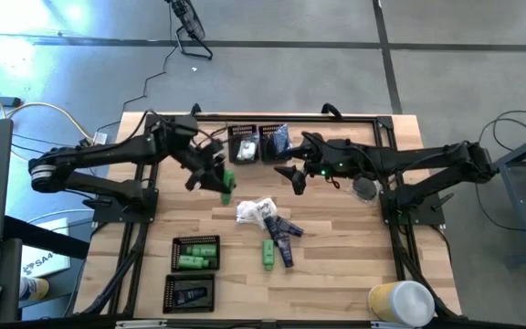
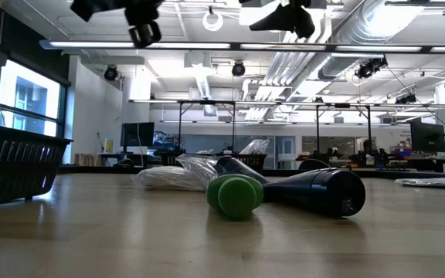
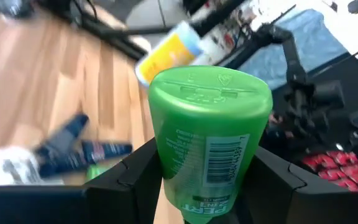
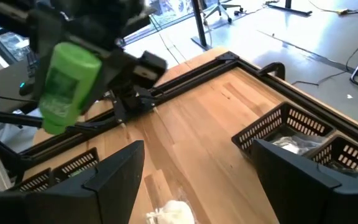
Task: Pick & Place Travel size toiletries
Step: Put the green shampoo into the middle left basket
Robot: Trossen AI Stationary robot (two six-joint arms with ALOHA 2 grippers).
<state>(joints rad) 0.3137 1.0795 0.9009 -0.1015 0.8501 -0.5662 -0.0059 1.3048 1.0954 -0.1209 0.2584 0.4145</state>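
Observation:
In the high view my left gripper (image 1: 219,175) is shut on a bright green tube (image 1: 227,181) above the table's far middle. The left wrist view shows the same tube (image 3: 210,143) large between the fingers. My right gripper (image 1: 292,178) hangs open and empty just to its right, looking across at the tube (image 4: 67,87). On the table's middle lies a pile of toiletries: a white crinkly packet (image 1: 256,212), dark navy tubes (image 1: 286,236) and another green tube (image 1: 268,254). The low view shows the lying green tube (image 2: 236,194) end-on, beside a navy tube (image 2: 315,190). My left gripper pinches the green tube's labelled body (image 3: 207,186) between its two fingers (image 3: 138,177), one on each side. The flat base end (image 3: 210,93) sticks out free past the fingers. The fingers come roughly level from the table's left. The tube is lifted clear of the table.
Two black mesh trays stand at the far edge (image 1: 244,144) (image 1: 274,142). Two more sit near left, one with green tubes (image 1: 195,253) and one with navy tubes (image 1: 190,292). A small clear bag (image 1: 364,189) lies right of centre. A yellow-and-white cup (image 1: 400,302) stands near right.

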